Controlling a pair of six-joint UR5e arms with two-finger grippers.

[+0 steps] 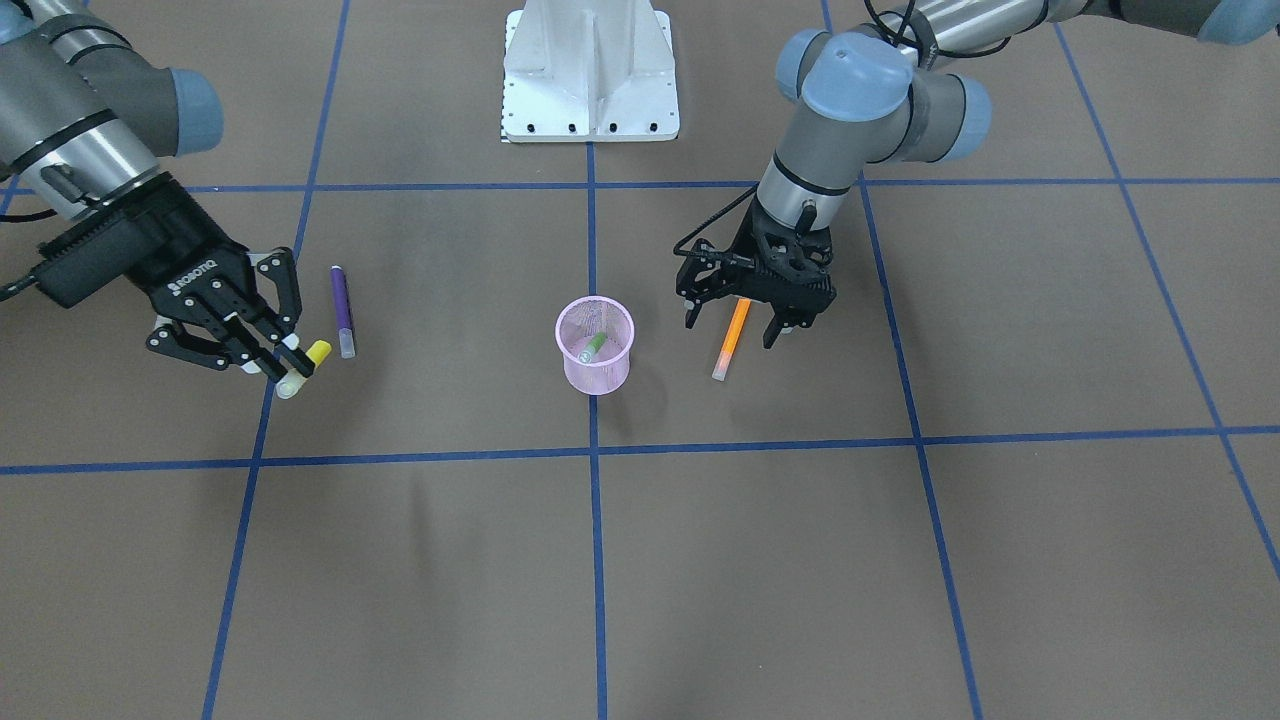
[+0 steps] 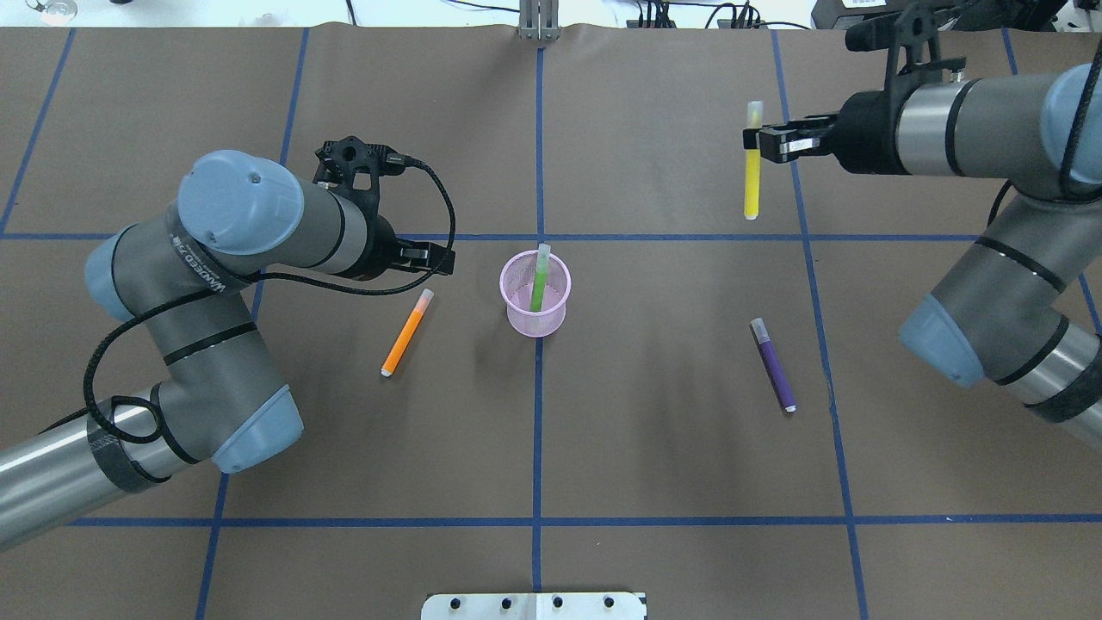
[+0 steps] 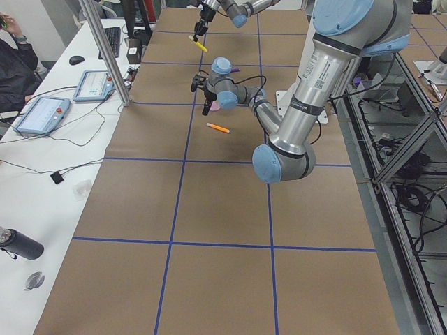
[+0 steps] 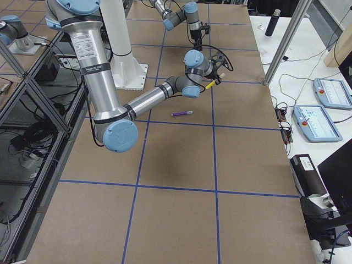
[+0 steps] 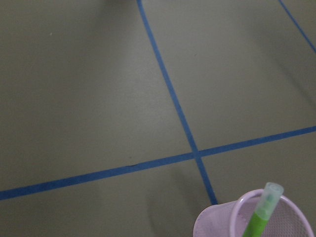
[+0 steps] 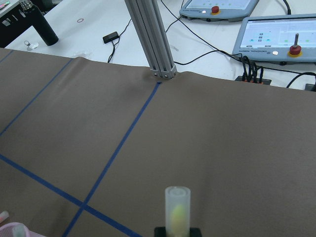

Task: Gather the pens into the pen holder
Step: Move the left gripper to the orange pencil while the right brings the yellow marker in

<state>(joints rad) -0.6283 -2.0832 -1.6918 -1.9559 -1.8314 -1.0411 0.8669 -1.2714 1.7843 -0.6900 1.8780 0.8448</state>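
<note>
ROBOTIQ printed on right hand (image 1: 290, 368), clamped on tilted yellow pen (image 1: 306, 361) near its cap, left hand (image 1: 732, 325) spread open above flat orange pen (image 1: 729, 348), green pen (image 1: 594, 347) leaning cap-up in pen holder (image 1: 598, 378) mid-surface (image 1: 800, 560), purple pen (image 1: 342, 310) lying flat

At the left of the frame we see the right gripper (image 1: 292, 362) clamped on the yellow pen (image 1: 318, 351) — the purple pen (image 1: 343, 310) lies just beside it. At centre, the pink pen holder (image 1: 598, 378) holds the green pen (image 1: 594, 347). To its right, the left gripper (image 1: 731, 330) hangs with fingers spread over the orange pen (image 1: 727, 352).
</note>
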